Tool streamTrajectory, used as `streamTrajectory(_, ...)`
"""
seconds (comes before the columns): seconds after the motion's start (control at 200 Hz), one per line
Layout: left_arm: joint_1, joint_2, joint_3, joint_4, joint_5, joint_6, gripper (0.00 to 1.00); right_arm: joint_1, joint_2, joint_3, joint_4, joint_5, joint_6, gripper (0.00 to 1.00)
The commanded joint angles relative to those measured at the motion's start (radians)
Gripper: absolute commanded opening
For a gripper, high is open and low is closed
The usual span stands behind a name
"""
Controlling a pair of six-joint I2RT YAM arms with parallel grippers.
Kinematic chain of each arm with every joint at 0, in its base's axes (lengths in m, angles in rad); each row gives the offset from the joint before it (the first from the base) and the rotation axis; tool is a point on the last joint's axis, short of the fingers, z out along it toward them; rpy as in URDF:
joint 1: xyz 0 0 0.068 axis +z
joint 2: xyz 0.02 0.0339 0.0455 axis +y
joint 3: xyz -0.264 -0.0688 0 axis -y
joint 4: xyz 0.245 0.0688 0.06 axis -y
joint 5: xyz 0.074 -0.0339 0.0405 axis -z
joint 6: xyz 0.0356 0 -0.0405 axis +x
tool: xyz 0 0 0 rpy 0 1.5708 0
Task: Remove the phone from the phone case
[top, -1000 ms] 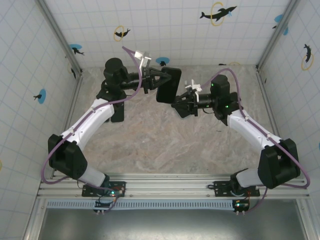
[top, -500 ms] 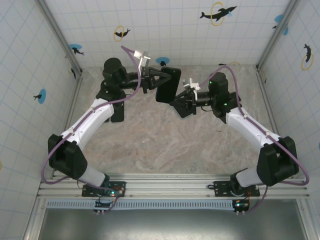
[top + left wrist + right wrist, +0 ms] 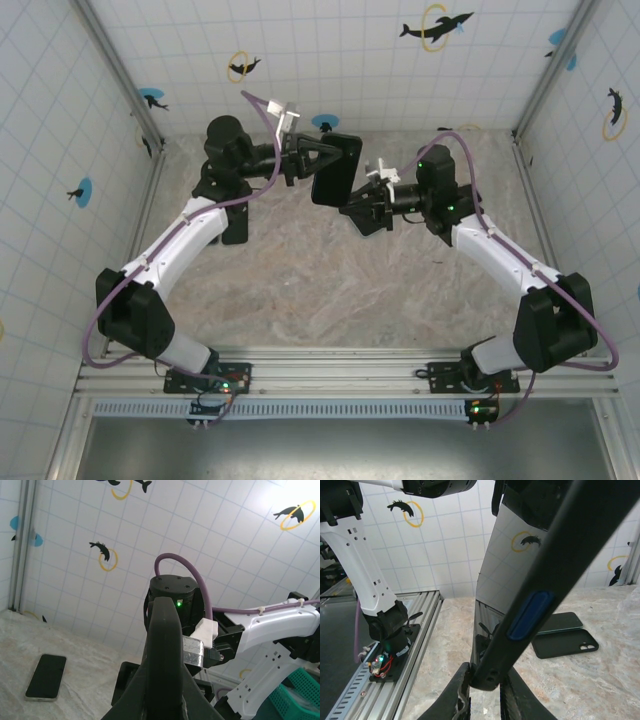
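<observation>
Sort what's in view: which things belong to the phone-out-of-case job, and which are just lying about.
In the job: cased phone, left gripper and right gripper, only the left clamped on it.
Lying about: loose phone, loose case, both on the table.

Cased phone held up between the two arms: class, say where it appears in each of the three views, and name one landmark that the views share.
Top external: the cased phone is a dark slab at upper centre.
Left wrist: phone at lower centre, edge-on, a dark upright strip.
Right wrist: phone as a diagonal band from top right to bottom centre.
Shared landmark: the dolphin stickers on the tiled wall.
</observation>
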Motion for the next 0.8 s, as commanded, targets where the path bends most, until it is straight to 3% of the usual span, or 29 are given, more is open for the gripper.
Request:
streamTrajectory(0.0,0.009,0.004,0.034,0.098,0.032,-0.052,0.00,0.003,0.002,0.033,-0.014,-0.012,-0.022,0.19)
streamTrajectory(0.566,0.005,0.018,0.041,0.105,0.047,-0.087,0.00,0.003,0.010,0.034,0.043,-0.005,0.028,0.16)
streamTrajectory(0.796,0.005,0.029,0.054,0.112,0.045,-0.154,0.00,0.005,0.009,0.064,-0.061,0.052,-0.106,0.14)
